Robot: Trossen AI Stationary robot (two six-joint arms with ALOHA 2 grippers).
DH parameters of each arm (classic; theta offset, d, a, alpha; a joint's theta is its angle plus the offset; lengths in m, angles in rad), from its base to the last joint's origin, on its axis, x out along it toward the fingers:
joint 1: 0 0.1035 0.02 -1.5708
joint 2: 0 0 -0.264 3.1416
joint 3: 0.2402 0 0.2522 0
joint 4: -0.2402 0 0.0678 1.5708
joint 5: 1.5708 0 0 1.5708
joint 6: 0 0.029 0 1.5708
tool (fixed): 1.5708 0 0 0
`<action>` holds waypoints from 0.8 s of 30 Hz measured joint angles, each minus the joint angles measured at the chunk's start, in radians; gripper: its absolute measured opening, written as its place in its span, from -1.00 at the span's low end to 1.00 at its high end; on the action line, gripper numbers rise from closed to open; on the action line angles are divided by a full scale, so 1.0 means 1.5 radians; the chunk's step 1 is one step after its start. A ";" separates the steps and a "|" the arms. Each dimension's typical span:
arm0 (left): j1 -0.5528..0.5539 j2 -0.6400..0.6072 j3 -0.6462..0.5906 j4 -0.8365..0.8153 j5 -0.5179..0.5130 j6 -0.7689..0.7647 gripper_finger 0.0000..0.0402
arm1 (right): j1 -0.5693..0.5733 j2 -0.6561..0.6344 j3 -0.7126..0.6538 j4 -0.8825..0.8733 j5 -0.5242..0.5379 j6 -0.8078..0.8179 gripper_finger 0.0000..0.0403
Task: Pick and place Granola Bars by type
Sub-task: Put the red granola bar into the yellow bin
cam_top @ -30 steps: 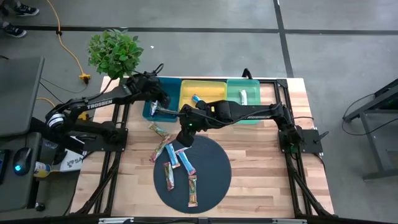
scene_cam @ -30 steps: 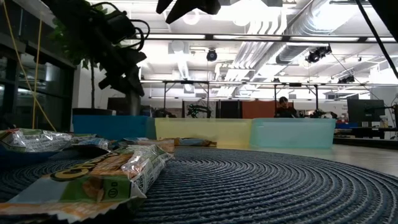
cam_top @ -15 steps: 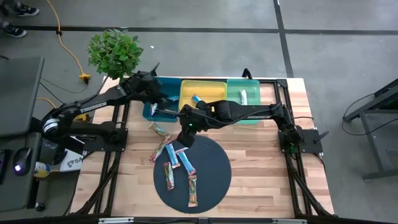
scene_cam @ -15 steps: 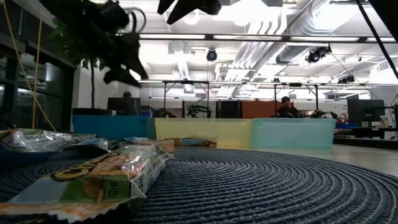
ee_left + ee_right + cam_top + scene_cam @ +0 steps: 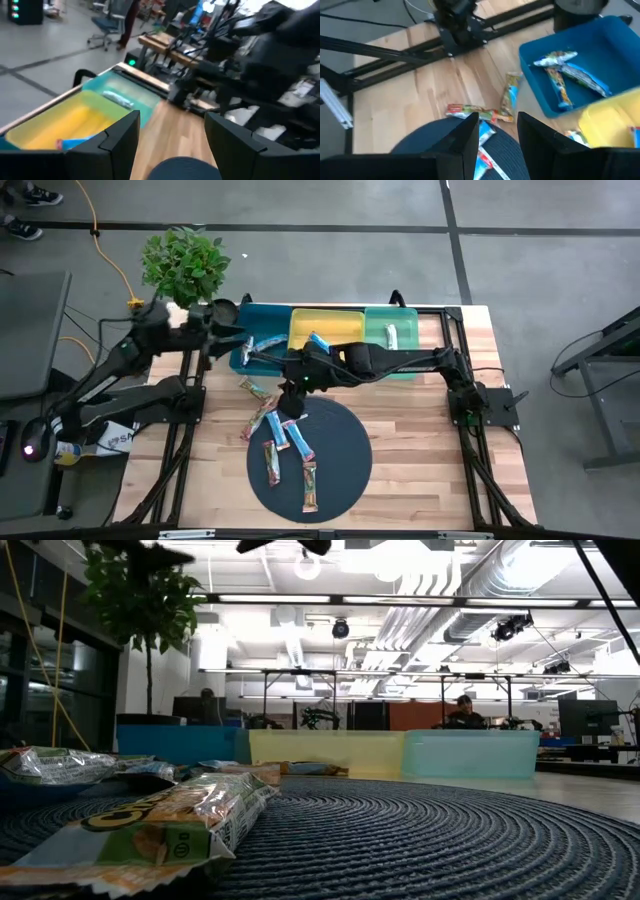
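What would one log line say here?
left hand: open, empty, beside blue bin | right hand: open, empty, over mat edge | bars: several on mat

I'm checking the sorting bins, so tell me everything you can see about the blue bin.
The blue bin is a shallow rectangular tray, plastic by its look, resting on the wooden table at the left end of the row, against the yellow bin. It stands upright and open-topped. Three wrapped granola bars lie inside, crossing each other.

Open mat, crowded top edge

We see bare room on the right half of the round mat [image 5: 345, 450]. The right arm [image 5: 400, 361] stretches across the bins [image 5: 330, 320], and bars [image 5: 272, 425] crowd the mat's left side.
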 joint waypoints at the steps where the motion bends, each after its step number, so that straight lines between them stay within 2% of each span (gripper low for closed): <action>1: 0.000 -0.015 0.000 -0.011 0.010 -0.002 0.09 | -0.001 0.000 0.000 -0.007 0.000 0.002 -0.41; 8: 0.000 -0.077 0.000 -0.165 0.052 0.009 0.09 | 0.000 0.000 -0.018 -0.083 -0.002 0.048 -0.41; 11: 0.000 -0.095 0.000 -0.196 0.063 0.011 0.09 | 0.007 0.001 -0.047 -0.101 -0.043 0.098 -0.41; 15: 0.000 -0.120 0.000 -0.213 0.065 0.012 0.09 | 0.033 0.000 -0.117 -0.102 -0.106 0.214 -0.41; 19: 0.000 -0.142 0.000 -0.211 0.062 0.012 0.09 | 0.076 0.002 -0.195 -0.108 -0.107 0.360 -0.41; 24: 0.000 -0.152 0.000 -0.225 0.063 0.019 0.09 | 0.126 0.001 -0.276 -0.029 -0.102 0.488 -0.41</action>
